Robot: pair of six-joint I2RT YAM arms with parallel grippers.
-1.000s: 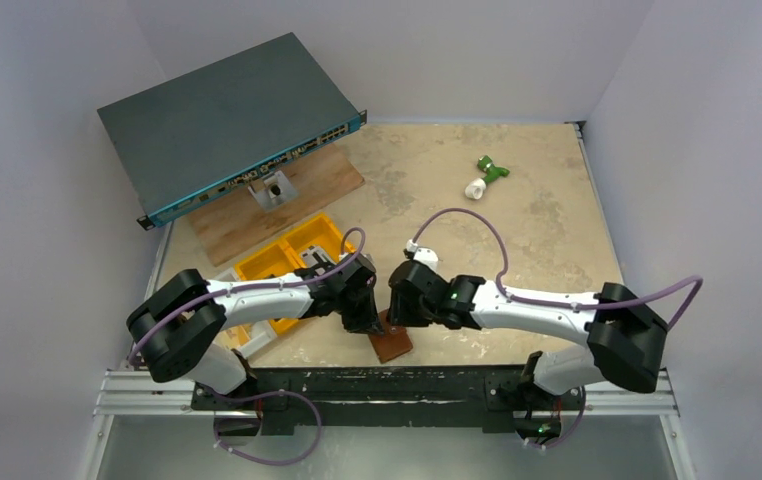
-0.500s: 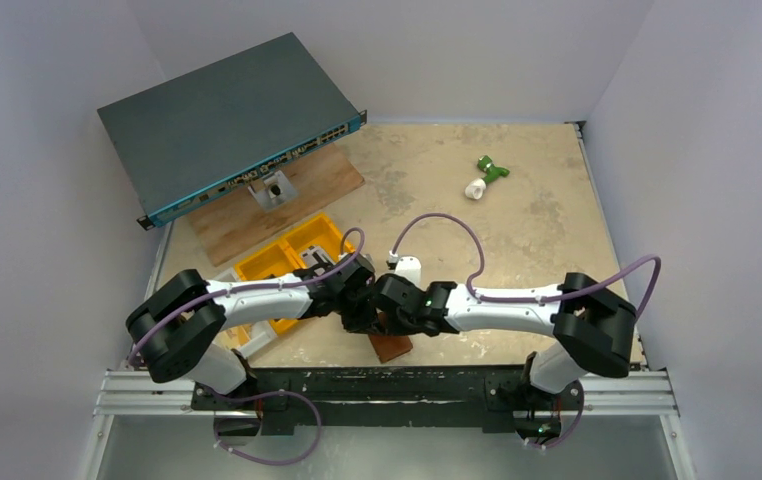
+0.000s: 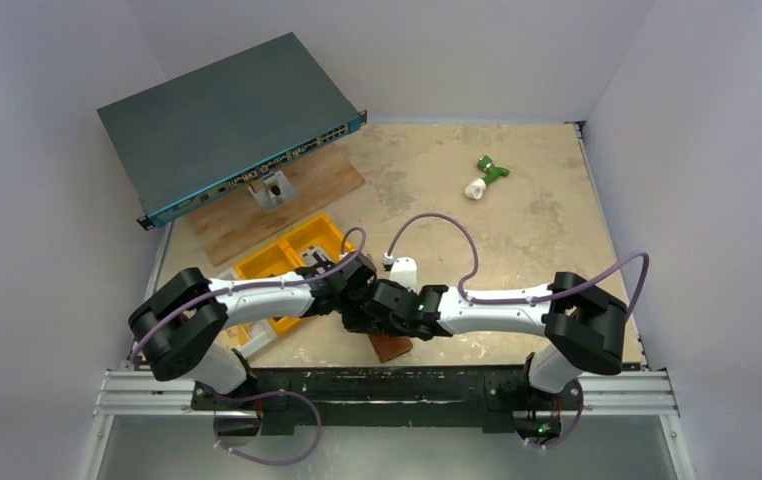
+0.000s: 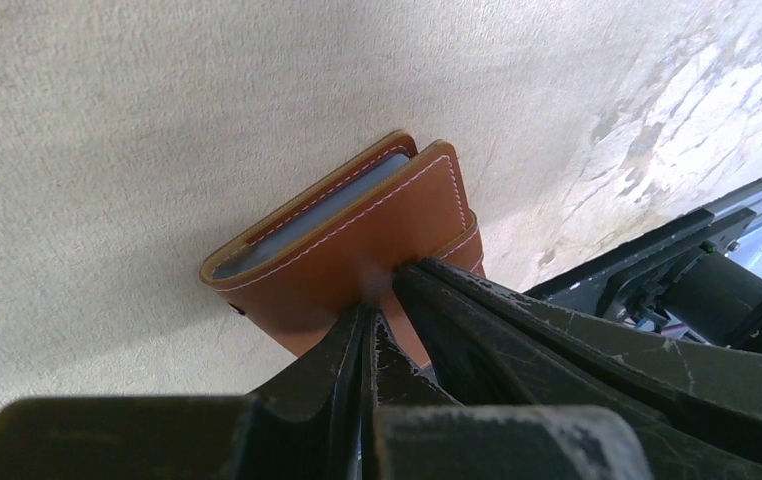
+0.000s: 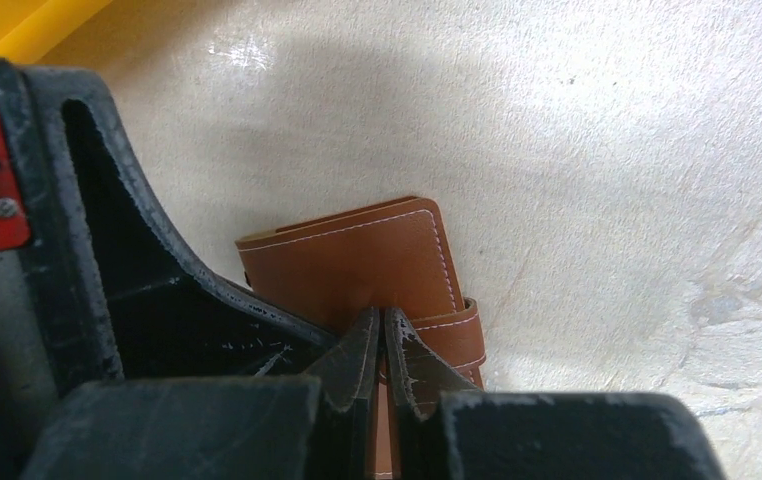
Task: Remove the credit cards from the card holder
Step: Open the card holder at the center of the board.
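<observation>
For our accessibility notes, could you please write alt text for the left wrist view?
A folded brown leather card holder lies on a pale beige table, with the edge of a pale grey-blue credit card showing between its covers. The shut left gripper presses its tips on the top cover, with the dark right gripper close beside it.
</observation>
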